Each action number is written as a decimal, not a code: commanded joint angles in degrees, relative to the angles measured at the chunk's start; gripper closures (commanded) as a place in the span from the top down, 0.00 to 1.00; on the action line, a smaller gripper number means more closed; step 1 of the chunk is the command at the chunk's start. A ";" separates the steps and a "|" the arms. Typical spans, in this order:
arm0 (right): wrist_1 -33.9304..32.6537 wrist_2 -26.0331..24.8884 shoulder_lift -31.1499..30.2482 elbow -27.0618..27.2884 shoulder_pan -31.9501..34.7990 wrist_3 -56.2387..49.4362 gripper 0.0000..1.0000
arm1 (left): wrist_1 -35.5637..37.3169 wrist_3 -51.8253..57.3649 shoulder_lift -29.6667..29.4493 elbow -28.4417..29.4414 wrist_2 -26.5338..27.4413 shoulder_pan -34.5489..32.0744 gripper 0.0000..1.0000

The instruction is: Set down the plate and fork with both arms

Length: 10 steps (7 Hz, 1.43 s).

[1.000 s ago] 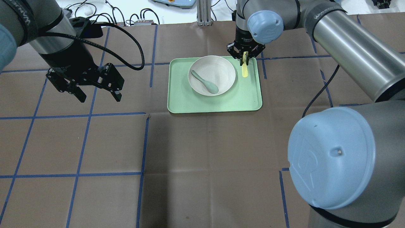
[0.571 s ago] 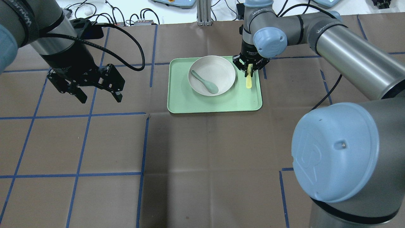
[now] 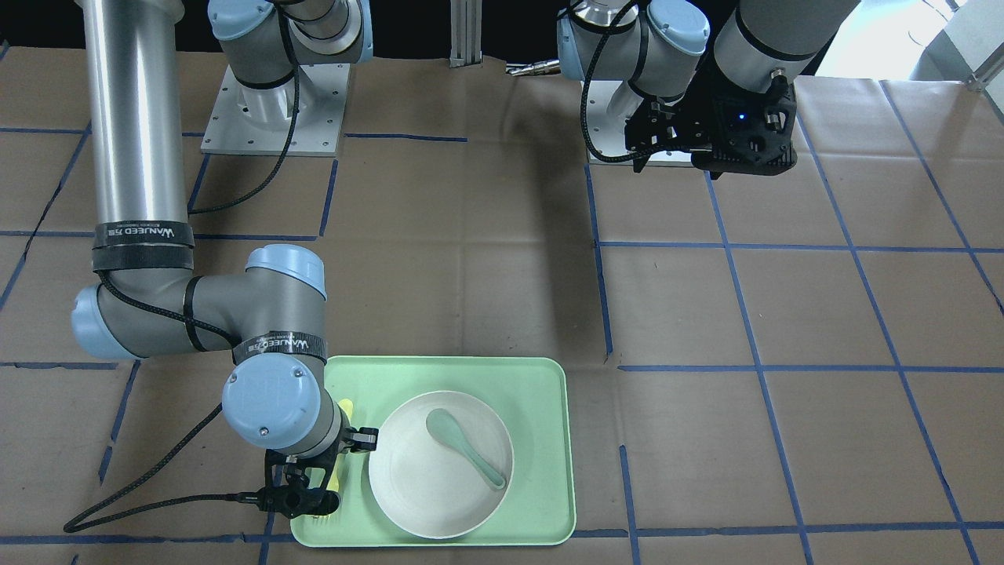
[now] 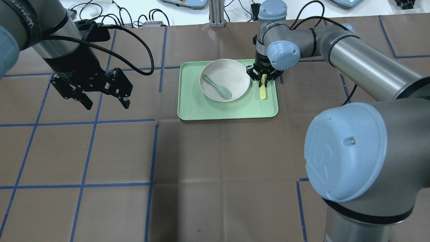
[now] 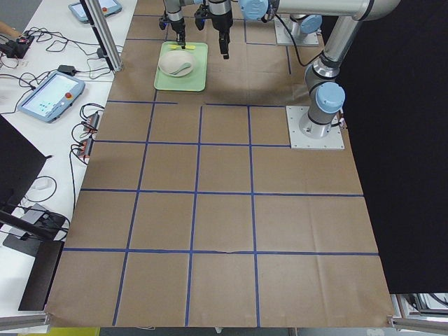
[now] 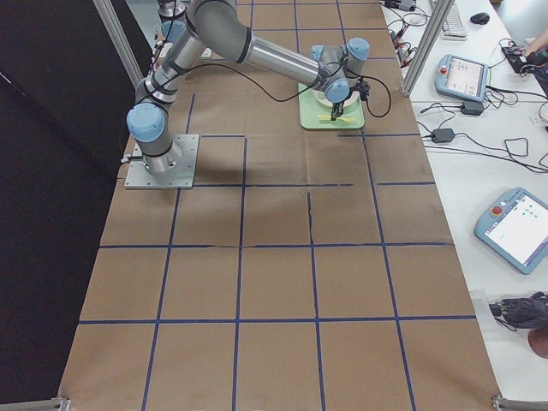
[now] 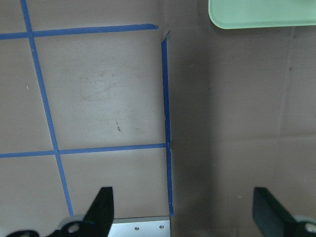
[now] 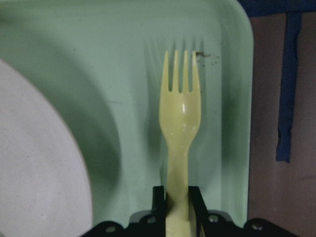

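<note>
Status: fork step in hand, plate step not begun.

- My right gripper (image 4: 264, 79) is clamped on the handle of the pale-yellow fork (image 8: 180, 118). The tines point away from me.
- The fork hangs over the bare strip of the light-green tray (image 4: 221, 109), between the plate and the tray's right rim. It is just beside the plate and not touching it. I cannot tell whether the tines rest on the tray or sit just above it.
- The off-white plate (image 4: 231, 70) sits on the tray, toward its far side. A teal-green spoon (image 4: 218, 87) lies inside it.
- My left gripper (image 4: 106, 101) hovers over the brown table (image 4: 215, 161), well apart from the tray on its left. Its jaws are spread wide and hold nothing.

Judgement: about halfway through at best. The fork is secured but not released anywhere. The plate is untouched, and my left arm has the whole reach to it ahead. The spoon riding in the plate may slide once the plate is lifted.

Count:
- plates: one
- forks: one
- spoons: one
- trays: one
- arms and grippers: two, one loaded and one free
</note>
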 commanded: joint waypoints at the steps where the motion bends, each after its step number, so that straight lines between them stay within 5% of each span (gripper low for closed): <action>1: 0.07 -0.33 -0.34 0.09 -0.07 -0.17 0.57 | 0.00 0.09 -0.01 0.00 0.03 0.00 1.00; 2: 0.50 -0.15 -0.26 0.27 0.02 0.09 1.00 | 0.00 0.09 -0.01 0.00 0.03 0.00 1.00; 7: 5.33 -0.15 -7.53 0.36 -0.59 -0.52 1.00 | -0.09 0.09 0.07 -0.09 0.03 0.00 1.00; 10: 17.94 -0.24 -19.54 2.19 -4.35 -6.46 1.00 | 0.00 0.26 0.07 0.00 0.20 0.00 1.00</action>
